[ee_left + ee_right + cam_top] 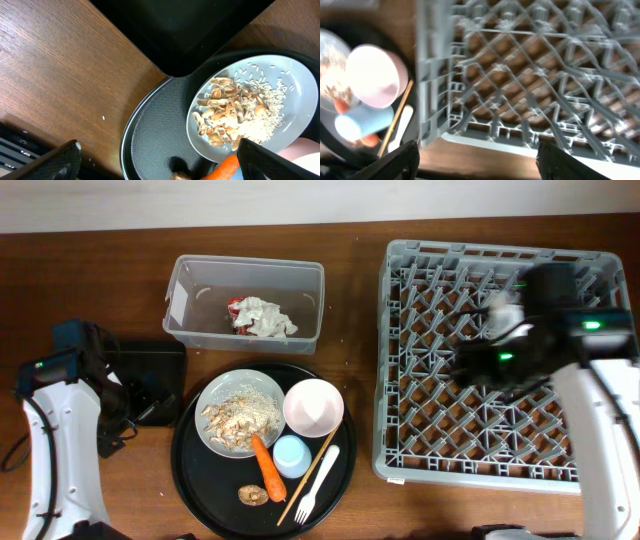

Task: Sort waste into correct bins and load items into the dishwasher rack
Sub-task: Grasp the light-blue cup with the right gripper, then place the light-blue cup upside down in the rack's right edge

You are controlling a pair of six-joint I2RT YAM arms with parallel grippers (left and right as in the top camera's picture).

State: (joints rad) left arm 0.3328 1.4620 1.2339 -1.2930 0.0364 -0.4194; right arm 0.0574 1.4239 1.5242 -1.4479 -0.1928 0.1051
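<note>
The clear tub (180,290) holds white tissues (268,320) and a red-and-silver wrapper (236,306). The flat black tray (155,360) lies left of it. The white plate (215,392) carries the beige food heap (243,417). Beside it are the pink bowl (313,407), blue cup (292,456), carrot (268,468), brown lump (252,494), chopsticks (310,472) and fork (320,482). My left gripper (160,165) is open and empty above the table just left of the round tray. My right gripper (480,162) is open and empty over the grey rack (480,460). The rack is empty.
The large round black tray (200,480) carries the plate, bowl, cup and cutlery. In the right wrist view the rack's front wall (530,75) is close, with the bowl (375,75) and blue cup (362,122) to its left. Bare wood table lies around.
</note>
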